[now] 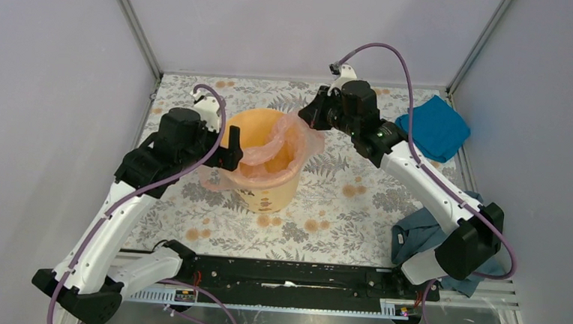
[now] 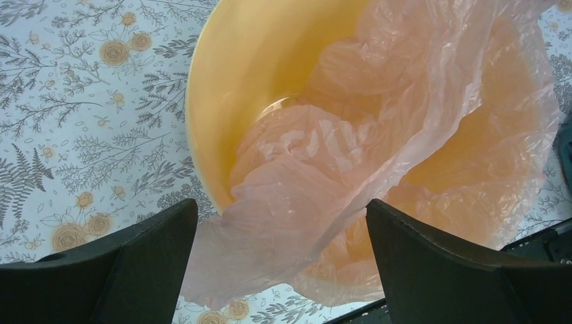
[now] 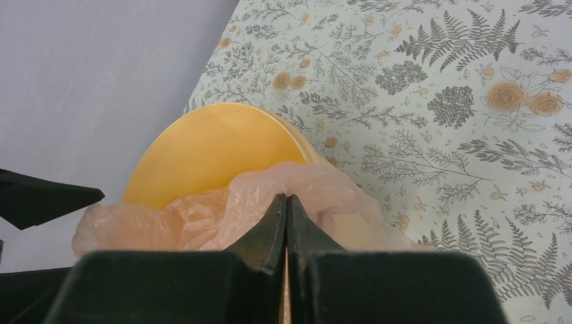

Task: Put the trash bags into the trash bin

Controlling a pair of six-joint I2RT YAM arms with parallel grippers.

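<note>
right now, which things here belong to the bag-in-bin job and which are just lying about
Part of the job:
- trash bag, partly inside, draped over the rim
- trash bin
- left tool, open beside the bin
- right tool, shut on the bag's edge

Lying about:
- blue folded cloth, far right
- dark teal cloth, near right

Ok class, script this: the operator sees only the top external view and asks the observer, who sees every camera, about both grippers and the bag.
Operator: Is the right one gripping anything?
Observer: Yes. In the right wrist view the right gripper is shut on the trash bag's edge.
Operator: And the left?
Observer: In the left wrist view the left gripper is open, and the bag lies loose between its fingers.
</note>
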